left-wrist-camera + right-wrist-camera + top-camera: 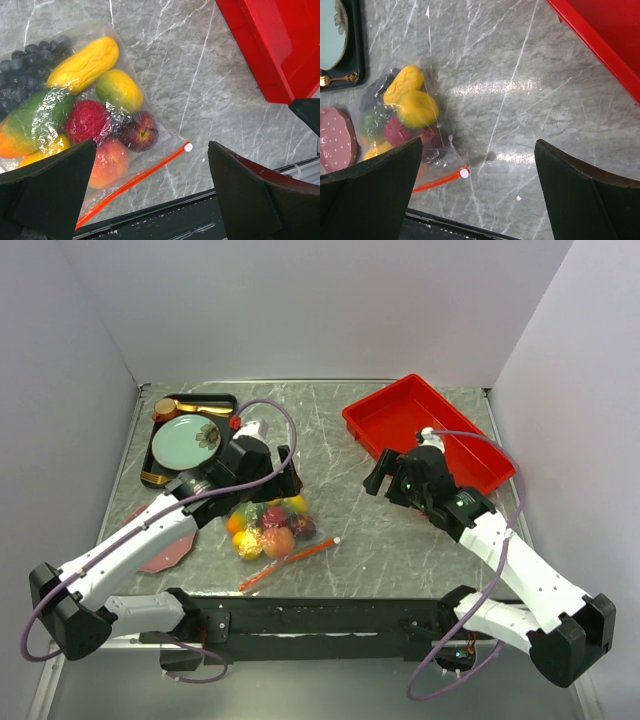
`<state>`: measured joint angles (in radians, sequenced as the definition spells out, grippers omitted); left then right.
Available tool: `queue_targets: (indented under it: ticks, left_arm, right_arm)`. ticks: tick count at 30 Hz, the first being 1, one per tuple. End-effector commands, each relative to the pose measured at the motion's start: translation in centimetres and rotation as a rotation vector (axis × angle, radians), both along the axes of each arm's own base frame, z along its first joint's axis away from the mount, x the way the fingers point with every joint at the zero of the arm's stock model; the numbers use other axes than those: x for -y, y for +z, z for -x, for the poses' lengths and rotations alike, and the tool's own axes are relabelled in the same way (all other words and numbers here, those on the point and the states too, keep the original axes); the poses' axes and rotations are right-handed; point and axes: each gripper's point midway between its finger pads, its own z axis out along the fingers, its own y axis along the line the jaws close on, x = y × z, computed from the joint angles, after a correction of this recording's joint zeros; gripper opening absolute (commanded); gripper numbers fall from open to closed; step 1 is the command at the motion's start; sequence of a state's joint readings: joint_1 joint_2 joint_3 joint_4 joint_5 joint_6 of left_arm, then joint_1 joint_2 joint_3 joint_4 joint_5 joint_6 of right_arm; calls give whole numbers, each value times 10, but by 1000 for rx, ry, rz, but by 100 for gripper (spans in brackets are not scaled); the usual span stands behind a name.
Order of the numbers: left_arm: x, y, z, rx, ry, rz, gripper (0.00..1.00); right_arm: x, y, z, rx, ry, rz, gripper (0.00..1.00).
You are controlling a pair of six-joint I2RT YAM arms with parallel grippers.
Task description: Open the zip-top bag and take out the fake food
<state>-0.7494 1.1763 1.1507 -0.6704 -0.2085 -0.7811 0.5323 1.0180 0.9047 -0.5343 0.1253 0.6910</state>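
The zip-top bag (268, 527) lies flat on the marble table near the front, with its zip shut. Its orange-red strip (290, 562) runs along the near edge to a white slider (337, 539). The fake food (262, 522) is inside: a yellow piece (85, 62), a red one (87, 120), a peach (107, 161) and dark grapes (22, 75). My left gripper (287, 472) is open and empty, hovering over the bag's far edge. The slider (188, 147) lies at the bag's near right corner. My right gripper (377, 480) is open and empty, right of the bag. Its view shows the slider (464, 173).
A red tray (440, 420) stands at the back right, close behind the right gripper. A black tray (228, 400) at the back left holds a mint-green plate (182, 443) and gold cutlery (190, 408). A pink plate (168, 552) lies left of the bag.
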Motion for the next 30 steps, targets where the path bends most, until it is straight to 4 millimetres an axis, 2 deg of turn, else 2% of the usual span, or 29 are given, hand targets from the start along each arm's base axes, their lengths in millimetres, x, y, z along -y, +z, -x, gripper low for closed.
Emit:
queue_targets:
  ticks: [1, 8, 13, 17, 21, 22, 23, 25, 30]
  left_arm:
    - [2, 6, -5, 21, 7, 13, 99]
    - [-1, 1, 7, -4, -15, 15, 99]
    - [4, 7, 18, 3, -59, 78, 99]
    - [4, 5, 24, -4, -79, 93, 99]
    - [8, 7, 32, -14, -117, 124, 95]
    - [10, 6, 36, -24, -136, 136, 91]
    - [10, 2, 38, -30, -141, 141, 90]
    - [10, 3, 43, -27, -150, 159, 84]
    - [19, -12, 58, -57, -189, 157, 78]
  right_arm:
    - [-2, 18, 4, 53, 41, -9, 100]
    - [-16, 16, 11, 36, 62, -98, 100]
    - [-27, 10, 19, 21, 77, -128, 100]
    - [-51, 9, 33, -1, 128, -169, 97]
    - [-75, 3, 45, -18, 180, -213, 86]
    - [-80, -5, 50, -47, 192, -230, 78]
    - [-83, -9, 53, -62, 202, -241, 75]
    - [-86, -19, 54, -89, 191, -259, 71]
    - [-92, -49, 61, -142, 195, -302, 61]
